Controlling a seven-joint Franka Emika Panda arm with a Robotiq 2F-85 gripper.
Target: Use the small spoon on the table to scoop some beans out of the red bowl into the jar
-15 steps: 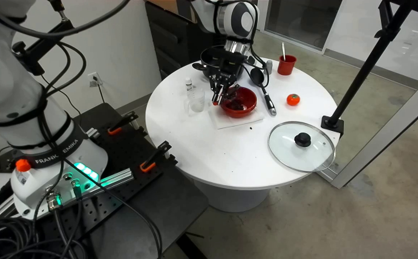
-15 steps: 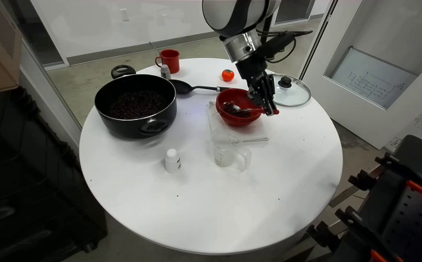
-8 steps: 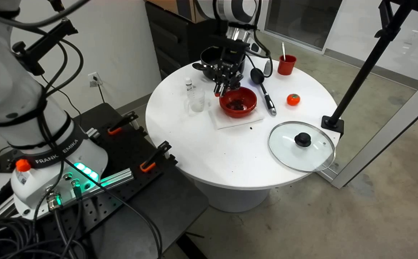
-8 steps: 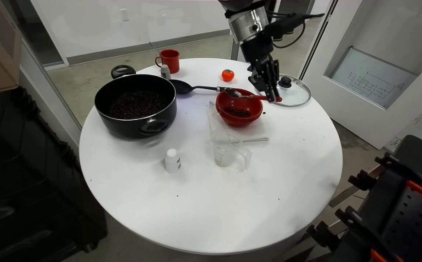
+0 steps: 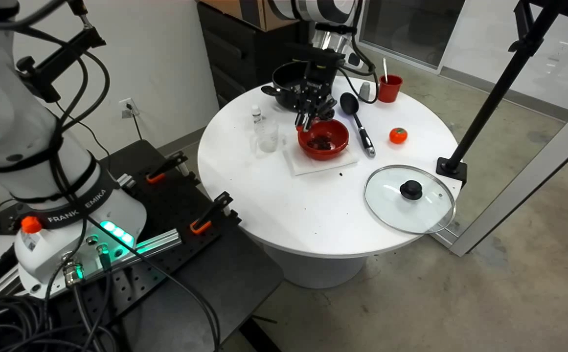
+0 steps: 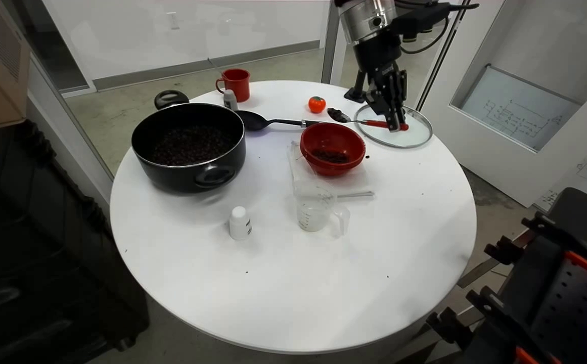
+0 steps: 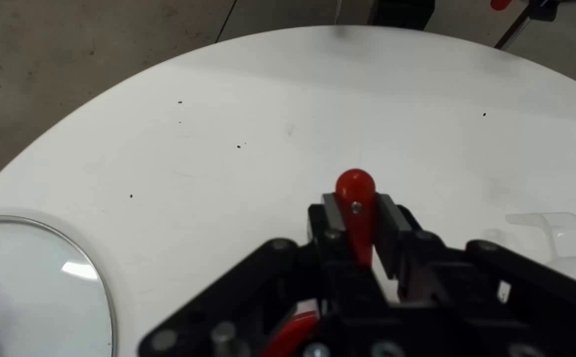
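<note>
My gripper (image 6: pixel 393 125) is shut on the red handle of the small spoon (image 6: pixel 376 123). In the wrist view the handle's rounded end pokes out between the fingertips (image 7: pixel 392 218). The silvery spoon head, filled with dark beans (image 6: pixel 337 115), is held up clear of the red bowl (image 6: pixel 331 134). More beans (image 5: pixel 319 142) lie at the bottom of that bowl, which rests on a folded cloth. The clear jar (image 6: pixel 313 215), with a handle and markings, stands upright on the white table (image 6: pixel 293 293) beside the cloth.
A black pot (image 6: pixel 187 179) of dark beans, a small white bottle (image 6: pixel 240 225), a black-handled utensil (image 5: pixel 362 129), a tomato (image 5: pixel 398 135), a red cup (image 5: pixel 390 89) and a glass lid (image 5: pixel 401 205) are on the table. A thin metal utensil (image 6: pixel 355 194) lies at the cloth's edge.
The spoon has come up out of the bowl, carrying beans. My gripper has risen with it and moved off to the bowl's side. A bean now shows on the table beside the bowl.
</note>
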